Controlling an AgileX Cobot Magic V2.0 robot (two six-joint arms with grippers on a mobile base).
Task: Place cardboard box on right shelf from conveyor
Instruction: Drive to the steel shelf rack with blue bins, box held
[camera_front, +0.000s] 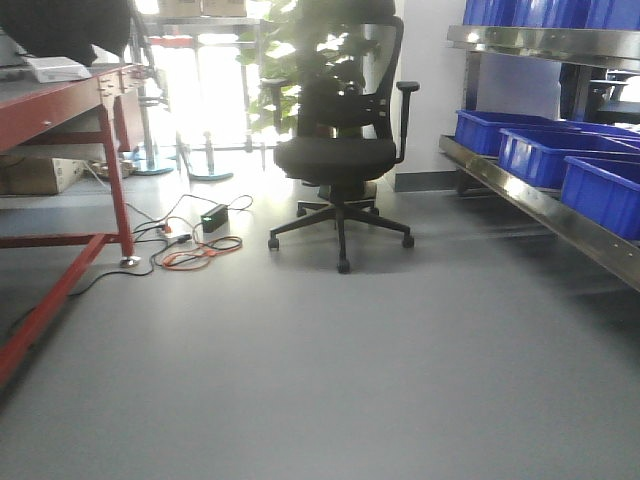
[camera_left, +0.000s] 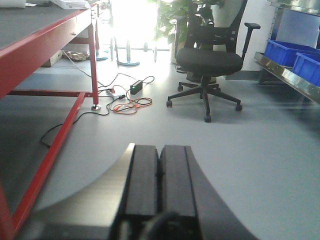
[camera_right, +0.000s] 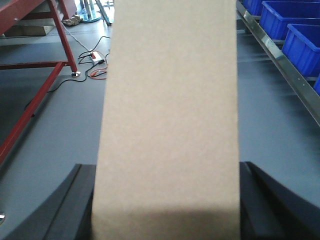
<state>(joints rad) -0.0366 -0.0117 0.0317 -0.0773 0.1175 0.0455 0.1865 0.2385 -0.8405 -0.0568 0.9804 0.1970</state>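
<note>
- Currently the plain tan, narrow cardboard box (camera_right: 167, 115) is clamped in the right gripper (camera_right: 167, 207). The black fingers (camera_right: 75, 200) press on its two long sides, and the box face fills the middle of the right wrist view.
- Box is off the conveyor (camera_front: 55, 100), a wide dark grey belt with a glossy red front edge. The conveyor stands to the left, well apart from the box.
- Left gripper (camera_left: 160, 190): pads closed flat against each other with nothing between them, hanging over bare grey floor (camera_left: 260, 165).
- Right shelf (camera_front: 545, 210), a shiny stainless-steel rack with a broad reflective lip, runs along the right side and carries blue plastic bins (camera_front: 535, 155). In the right wrist view its lip passes the box's upper right without touching it.
- Black mesh office chair (camera_front: 340, 150) stands mid-floor ahead. Loose red and black cables (camera_front: 195, 248) lie near the conveyor leg.
- Judgement: pickup is done and the box is in carry, roughly the midpoint of the task.
- Left to do: bring the box to the shelf, set it on the steel surface, let go.
- Cannot tell where the shelf has free room. The part of the lower tier in view shows bins side by side.
</note>
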